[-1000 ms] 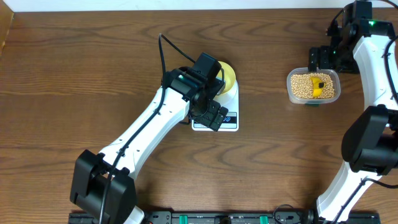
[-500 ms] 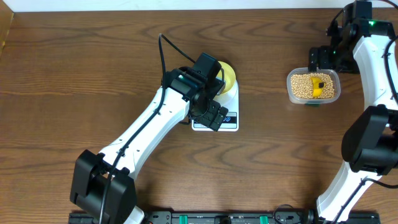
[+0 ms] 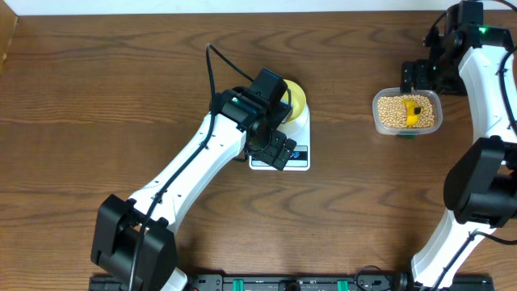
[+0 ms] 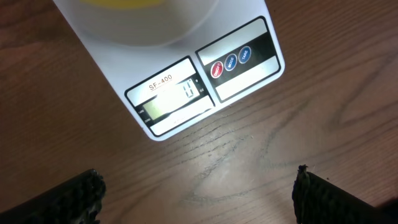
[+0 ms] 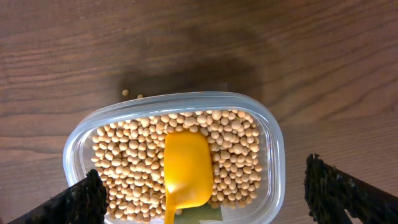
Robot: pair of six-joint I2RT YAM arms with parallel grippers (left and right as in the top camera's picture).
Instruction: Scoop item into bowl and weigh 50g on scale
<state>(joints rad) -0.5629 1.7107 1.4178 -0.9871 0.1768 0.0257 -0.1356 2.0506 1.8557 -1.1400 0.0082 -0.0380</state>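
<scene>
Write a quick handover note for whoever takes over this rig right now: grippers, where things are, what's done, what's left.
Left gripper: open, empty, hovering over the front of the scale, near its display.
Right gripper: open, empty, above the tub of beans.
Bowl: on the scale's platform, mostly hidden from above; no beans show in the visible part.
Scoop: lying in the beans, neither gripper on it. Two stray beans lie on the table beside the tub.
Done: bowl on scale, display lit, reading unclear.
Left: grasp the scoop, move beans into the bowl until the target weight shows.
</scene>
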